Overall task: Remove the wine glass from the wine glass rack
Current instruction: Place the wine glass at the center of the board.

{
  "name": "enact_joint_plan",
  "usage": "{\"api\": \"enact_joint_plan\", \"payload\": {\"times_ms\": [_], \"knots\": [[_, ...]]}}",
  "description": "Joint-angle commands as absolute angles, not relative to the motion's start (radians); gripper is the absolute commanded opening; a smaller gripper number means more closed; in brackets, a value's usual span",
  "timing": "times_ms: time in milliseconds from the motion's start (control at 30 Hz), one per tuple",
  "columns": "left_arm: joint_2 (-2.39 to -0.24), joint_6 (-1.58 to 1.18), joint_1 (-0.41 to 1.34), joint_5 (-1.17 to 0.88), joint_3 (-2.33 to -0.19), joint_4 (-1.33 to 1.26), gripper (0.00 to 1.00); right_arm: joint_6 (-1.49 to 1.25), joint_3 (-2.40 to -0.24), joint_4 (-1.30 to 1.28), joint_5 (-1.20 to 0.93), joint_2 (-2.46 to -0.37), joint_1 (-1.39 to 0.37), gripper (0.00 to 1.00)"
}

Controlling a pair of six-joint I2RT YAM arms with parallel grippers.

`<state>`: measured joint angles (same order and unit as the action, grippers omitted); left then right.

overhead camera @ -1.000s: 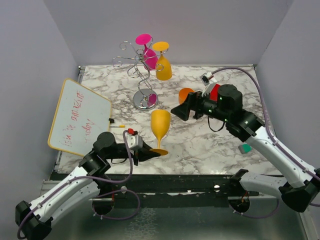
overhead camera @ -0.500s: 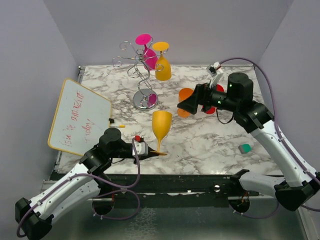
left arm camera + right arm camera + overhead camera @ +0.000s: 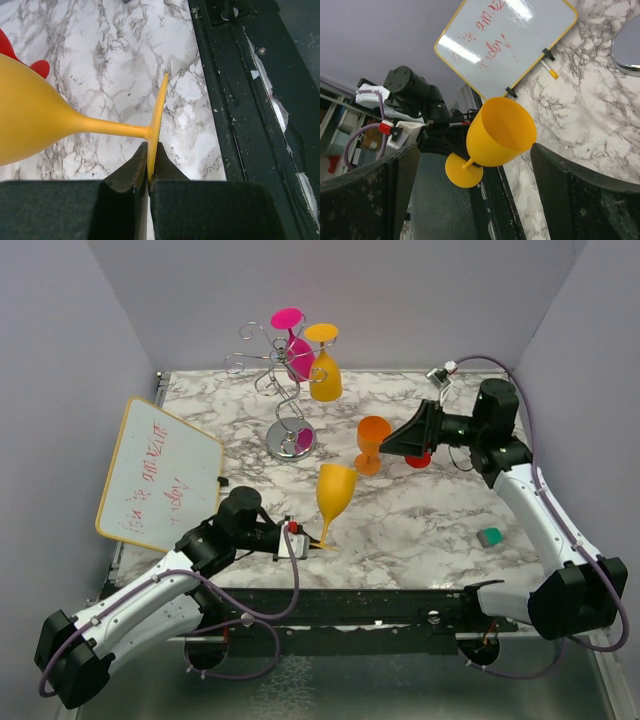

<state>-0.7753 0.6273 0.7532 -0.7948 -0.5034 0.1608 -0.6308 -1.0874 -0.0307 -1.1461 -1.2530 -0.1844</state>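
Note:
The chrome wine glass rack (image 3: 283, 375) stands at the back left on its round base (image 3: 290, 440). A pink glass (image 3: 295, 345) and a yellow-orange glass (image 3: 326, 370) hang on it. My left gripper (image 3: 314, 542) is shut on the foot of a yellow wine glass (image 3: 336, 492), held tilted above the table's front edge. In the left wrist view the jaws (image 3: 149, 152) pinch the thin foot (image 3: 157, 117) edge-on. My right gripper (image 3: 385, 449) is open and empty beside an orange glass (image 3: 372, 440) standing on the table. In the right wrist view the yellow glass (image 3: 502, 132) shows between its fingers (image 3: 590, 195).
A whiteboard (image 3: 160, 475) with red writing leans at the left, with a marker (image 3: 238, 492) by it. A red object (image 3: 418, 459) lies under the right gripper. A small teal object (image 3: 489, 536) lies at the right front. The black rail (image 3: 235, 100) runs along the front edge.
My left gripper has moved down with the yellow glass, which now tilts. My right arm has drawn back to the right, uncovering the orange glass standing on the table.

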Motion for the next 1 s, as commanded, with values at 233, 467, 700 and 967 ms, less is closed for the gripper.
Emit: {"api": "enact_joint_plan", "payload": {"times_ms": [233,467,700,967], "knots": [[-0.807,0.788,0.756,-0.838,-0.526,0.097,0.00,-0.182,-1.269,-0.440,-1.261,-1.322,-0.266,0.91],[-0.806,0.780,0.756,-0.852,-0.485,0.037,0.00,0.083,-1.459,-0.789,-1.158,-1.458,-0.377,0.80],[-0.807,0.750,0.756,-0.849,-0.471,0.028,0.00,0.097,-1.516,-0.807,-1.197,-1.543,-0.500,0.68],[-0.798,0.748,0.756,-0.829,-0.469,0.050,0.00,0.069,-1.503,-0.765,-1.264,-1.502,-0.512,0.59]]}}
